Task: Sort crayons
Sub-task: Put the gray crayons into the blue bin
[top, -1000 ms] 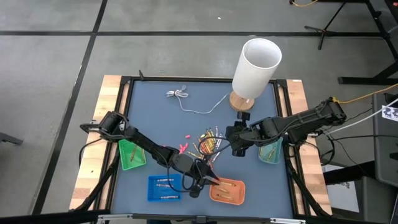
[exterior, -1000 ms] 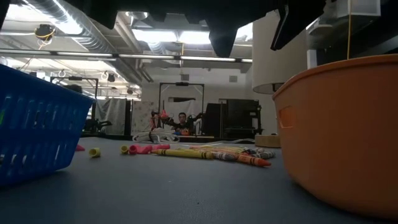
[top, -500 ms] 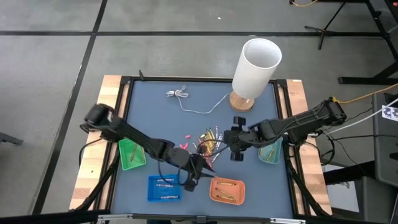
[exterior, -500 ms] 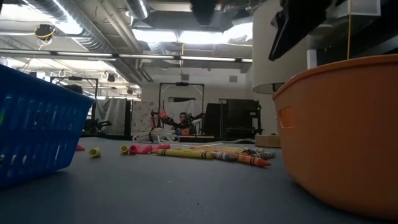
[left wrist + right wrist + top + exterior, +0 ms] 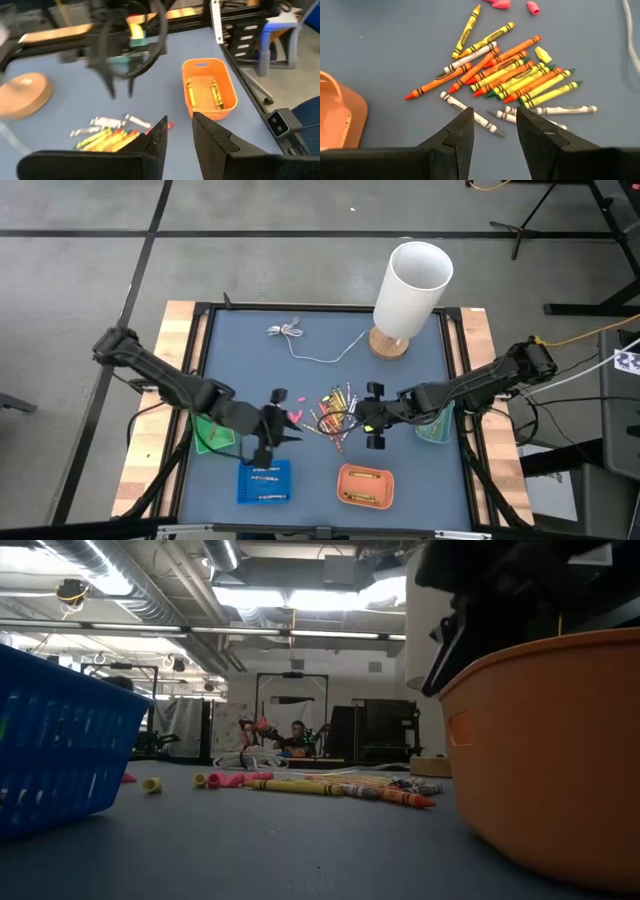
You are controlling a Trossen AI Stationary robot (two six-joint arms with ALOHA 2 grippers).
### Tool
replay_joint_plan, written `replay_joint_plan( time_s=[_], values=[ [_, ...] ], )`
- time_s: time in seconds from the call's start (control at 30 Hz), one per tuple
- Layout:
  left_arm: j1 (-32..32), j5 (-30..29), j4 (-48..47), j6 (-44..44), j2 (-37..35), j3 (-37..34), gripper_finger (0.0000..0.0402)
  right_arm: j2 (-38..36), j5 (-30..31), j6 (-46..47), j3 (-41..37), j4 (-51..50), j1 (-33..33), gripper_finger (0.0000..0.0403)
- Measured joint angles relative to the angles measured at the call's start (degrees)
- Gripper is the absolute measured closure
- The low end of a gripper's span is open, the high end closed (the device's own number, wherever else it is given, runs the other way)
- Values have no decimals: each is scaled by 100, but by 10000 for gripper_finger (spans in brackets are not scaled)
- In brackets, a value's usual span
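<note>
The crayons [image 5: 335,410] lie in a loose pile on the blue mat, orange, yellow, red and white ones [image 5: 510,75], with pink bits [image 5: 296,415] beside them. My right gripper [image 5: 492,127] hangs open just above the near edge of the pile [image 5: 366,425]; a white crayon [image 5: 470,114] lies under its gap. My left gripper [image 5: 180,135] is open and holds nothing, raised above the mat left of the pile [image 5: 282,430]. The orange tray [image 5: 209,90] holds a few yellow crayons.
A blue tray [image 5: 265,480] and the orange tray [image 5: 365,485] stand at the near edge, a green tray [image 5: 210,430] at the left and a teal tray [image 5: 435,423] at the right. A tall white cylinder [image 5: 412,285] on a wooden base and a white cable [image 5: 300,340] are at the back.
My left gripper has risen from over the orange tray and drawn back toward the table's left, tipping up toward level. My right gripper has sunk toward the crayon pile and tipped further down. Neither gap has changed.
</note>
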Motion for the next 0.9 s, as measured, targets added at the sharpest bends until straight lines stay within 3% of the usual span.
replay_joint_plan(
  time_s=[0.23, 0.43, 0.67, 0.9],
  values=[
    [-364, -496, -1141, -615, -630, 0, 325, 0, -36, -1, -758, 1184, 1, 256],
    [-733, -970, -1561, -807, -667, -3, 325, 0, -34, -253, -1128, 1529, 2, 256],
    [-1001, -1341, -1271, -1248, -659, -647, 325, 9, -33, -605, -1422, 2089, 2, 256],
    [-1015, -1284, 196, -1598, -654, -1966, 325, 438, -113, -1195, -1436, 2469, 1, 256]
  ],
)
